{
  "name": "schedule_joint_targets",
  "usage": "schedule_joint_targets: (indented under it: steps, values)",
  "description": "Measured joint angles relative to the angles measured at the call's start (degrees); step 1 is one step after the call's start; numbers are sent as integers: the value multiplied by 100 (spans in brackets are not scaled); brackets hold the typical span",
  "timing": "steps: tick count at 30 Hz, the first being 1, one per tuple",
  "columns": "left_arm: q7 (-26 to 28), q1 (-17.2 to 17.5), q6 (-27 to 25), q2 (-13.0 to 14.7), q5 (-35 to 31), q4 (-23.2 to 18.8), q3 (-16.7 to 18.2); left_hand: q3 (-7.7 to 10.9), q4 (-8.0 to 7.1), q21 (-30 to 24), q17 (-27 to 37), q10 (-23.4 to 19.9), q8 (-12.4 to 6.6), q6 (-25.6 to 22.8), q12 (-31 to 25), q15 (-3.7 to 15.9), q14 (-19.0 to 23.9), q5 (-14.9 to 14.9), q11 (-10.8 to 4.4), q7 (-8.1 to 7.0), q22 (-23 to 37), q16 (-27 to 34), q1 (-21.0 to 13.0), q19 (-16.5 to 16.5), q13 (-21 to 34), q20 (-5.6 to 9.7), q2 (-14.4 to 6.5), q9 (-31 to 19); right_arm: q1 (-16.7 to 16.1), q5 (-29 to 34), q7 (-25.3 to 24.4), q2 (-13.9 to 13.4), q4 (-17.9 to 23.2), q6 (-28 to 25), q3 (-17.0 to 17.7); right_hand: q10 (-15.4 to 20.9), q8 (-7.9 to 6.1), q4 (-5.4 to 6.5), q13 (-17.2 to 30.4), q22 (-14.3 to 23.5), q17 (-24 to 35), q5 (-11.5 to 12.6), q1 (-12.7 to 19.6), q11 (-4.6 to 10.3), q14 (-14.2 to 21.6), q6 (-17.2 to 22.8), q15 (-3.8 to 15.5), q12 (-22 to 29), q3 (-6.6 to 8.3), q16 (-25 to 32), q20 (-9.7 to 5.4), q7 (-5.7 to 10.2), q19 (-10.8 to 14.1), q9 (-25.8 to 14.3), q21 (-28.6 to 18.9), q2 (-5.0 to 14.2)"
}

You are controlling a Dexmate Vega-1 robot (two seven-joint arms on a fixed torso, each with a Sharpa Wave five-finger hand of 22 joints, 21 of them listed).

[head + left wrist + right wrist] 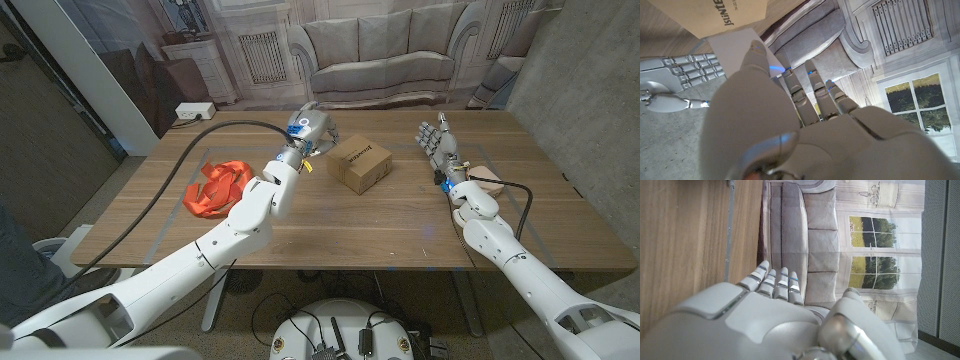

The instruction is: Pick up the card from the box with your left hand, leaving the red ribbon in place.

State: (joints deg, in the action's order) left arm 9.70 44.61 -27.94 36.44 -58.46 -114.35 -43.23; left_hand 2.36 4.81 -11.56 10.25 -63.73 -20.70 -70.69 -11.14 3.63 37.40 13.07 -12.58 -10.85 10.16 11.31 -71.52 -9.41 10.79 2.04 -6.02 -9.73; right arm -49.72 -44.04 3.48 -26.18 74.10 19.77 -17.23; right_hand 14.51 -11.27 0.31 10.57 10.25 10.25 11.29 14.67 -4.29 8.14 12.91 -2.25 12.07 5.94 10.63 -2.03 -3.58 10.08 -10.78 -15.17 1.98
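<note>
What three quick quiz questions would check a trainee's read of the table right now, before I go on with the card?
1. Where does the red ribbon lie relative to the box?
2. Which hand is close beside the box? A. the left hand B. the right hand C. neither
3. True or false: the right hand holds nothing, fingers apart, clear of the box.
Key: 1. On the table, apart from the box, on the robot's left of it. 2. A. 3. True.
</note>
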Motion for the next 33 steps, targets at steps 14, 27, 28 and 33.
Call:
schedule_joint_targets:
  steps: [14, 27, 28, 33]
  values:
    - [-217, -16, -1, 33, -56, -148, 106, 0, 0, 0, -12, -62, 2, -40, 0, -7, 46, 0, 0, 42, 0, 0, -46, -29, 0, 32, 0, -1, -2, 39, -53, -5, 49, -7, -17, 0, 0, 0, 0, 0, 0, 0, 23, 0, 0, 0, 0, 0, 0, 0, 0, 0, 0, 0, 40, 23]
    - [-418, -103, 43, 55, -198, -330, 231, 0, 0, 0, -11, -61, 46, -59, 0, -8, 79, 0, 0, 62, 0, 0, -45, -29, 0, 32, 0, -3, 28, 61, -77, 7, 28, -20, -43, 0, 0, 0, 0, 0, 0, 0, 23, 0, 0, 0, 0, 0, 1, 0, 0, 0, -1, 0, 78, 23]
    - [-434, -108, 44, 55, -210, -337, 235, 0, 0, 0, -4, -61, 46, -59, 0, 9, 96, 0, 0, 62, 0, 0, -45, -29, 0, 32, 0, -3, 29, 61, -76, 9, 23, -20, -43, 0, 0, 0, 0, 0, 0, 0, 23, 0, 0, 0, 0, 0, 1, 0, 0, 0, -1, 0, 78, 23]
    - [-542, -151, 63, 57, -293, -419, 274, 0, 0, 0, 3, -61, 89, -59, 0, -12, 133, 0, 0, 62, 0, 0, -46, -28, 0, 32, 0, -3, 39, 62, -70, 23, 1, -20, -45, 0, 0, 1, 0, 0, 0, 0, 23, 0, 0, 0, 0, 0, 1, 0, 0, 0, -1, 0, 78, 23]
